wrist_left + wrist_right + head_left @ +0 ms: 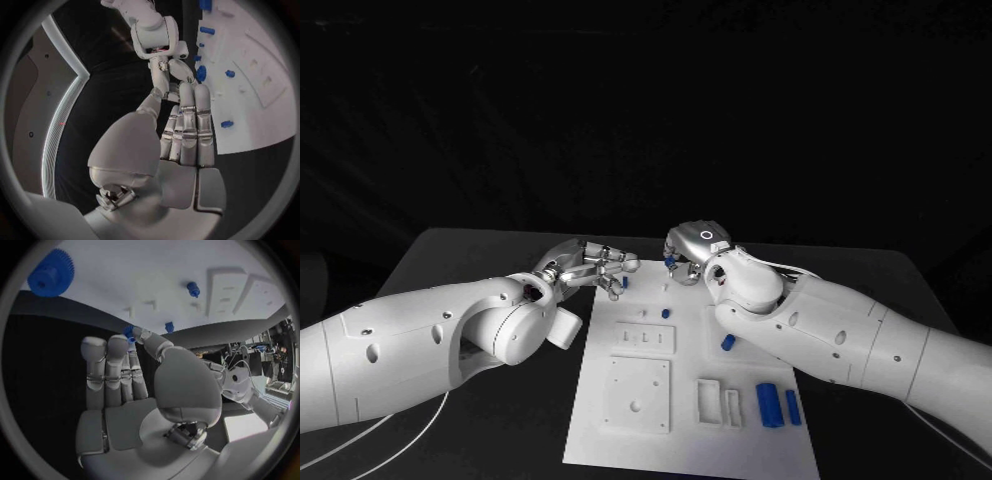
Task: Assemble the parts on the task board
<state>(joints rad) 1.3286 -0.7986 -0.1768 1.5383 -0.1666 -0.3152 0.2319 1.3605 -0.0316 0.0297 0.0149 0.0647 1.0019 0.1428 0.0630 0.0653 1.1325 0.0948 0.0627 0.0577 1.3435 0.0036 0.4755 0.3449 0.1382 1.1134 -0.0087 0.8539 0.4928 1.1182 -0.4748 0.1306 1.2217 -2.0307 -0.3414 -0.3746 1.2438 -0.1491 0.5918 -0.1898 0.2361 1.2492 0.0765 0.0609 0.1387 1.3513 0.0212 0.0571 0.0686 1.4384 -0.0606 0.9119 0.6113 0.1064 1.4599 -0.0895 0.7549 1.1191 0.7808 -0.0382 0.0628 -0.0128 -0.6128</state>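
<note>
Both silver hands of a Sharpa robot meet at the far end of the white task board (689, 400), which lies in the middle of a black table (488, 250) against a dark backdrop. The left hand (589, 265) reaches over the board's far left corner, its fingers extended close together, their tips well above a small blue part (613, 284) standing there, not gripping it. The right hand (697, 250) hovers at the far edge, its thumb (150, 340) and fingertips beside a blue piece (128, 332), contact unclear. A blue gear (50, 274) lies on the board in the right wrist view. Two blue cylinders (779, 402) rest side by side near the board's right edge, beside white slotted blocks (721, 402). No lettering is legible.
</note>
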